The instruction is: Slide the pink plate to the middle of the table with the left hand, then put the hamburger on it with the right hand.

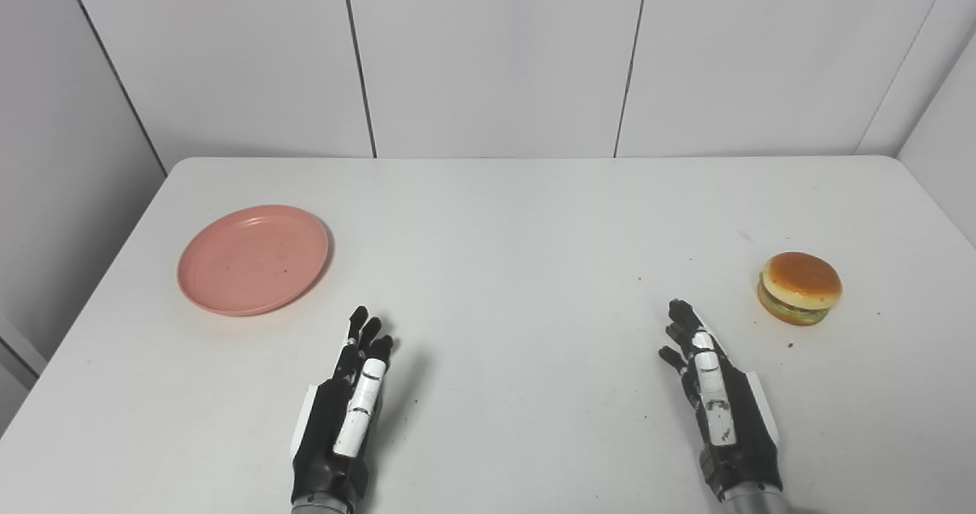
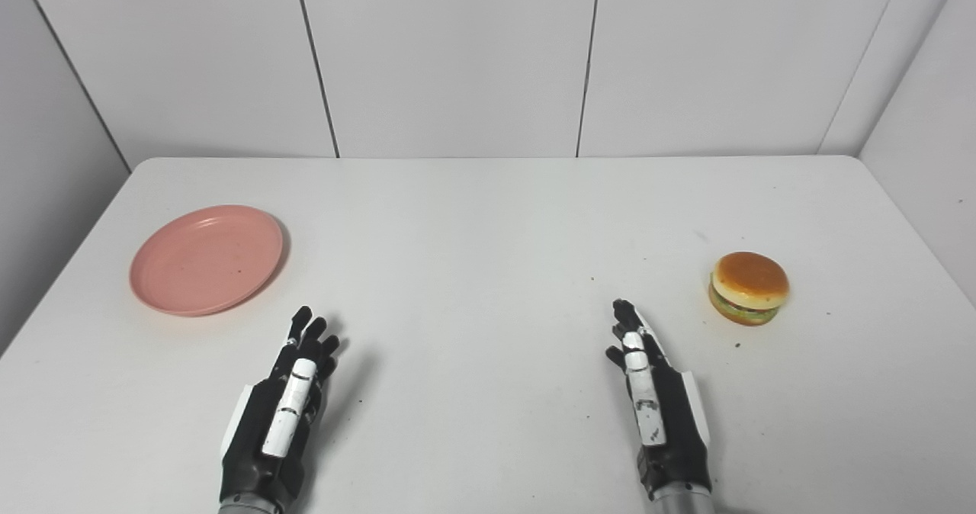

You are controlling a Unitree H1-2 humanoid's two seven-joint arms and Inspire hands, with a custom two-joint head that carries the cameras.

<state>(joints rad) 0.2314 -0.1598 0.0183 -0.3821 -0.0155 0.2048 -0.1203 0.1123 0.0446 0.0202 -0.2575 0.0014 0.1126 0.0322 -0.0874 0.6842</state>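
On the white rectangular table (image 1: 534,216), the round, shallow pink plastic plate (image 1: 253,259) lay empty toward the table's left side, while the toy hamburger (image 1: 799,287) with its tan bun and green layer sat upright toward the table's right side, well apart from the plate. The black-and-white left hand (image 1: 347,415) hovered near the table's front edge, just right of and nearer than the plate, fingers extended, holding nothing. The matching right hand (image 1: 713,399) was likewise spread and empty, near the hamburger but not touching it; no writing was legible anywhere.
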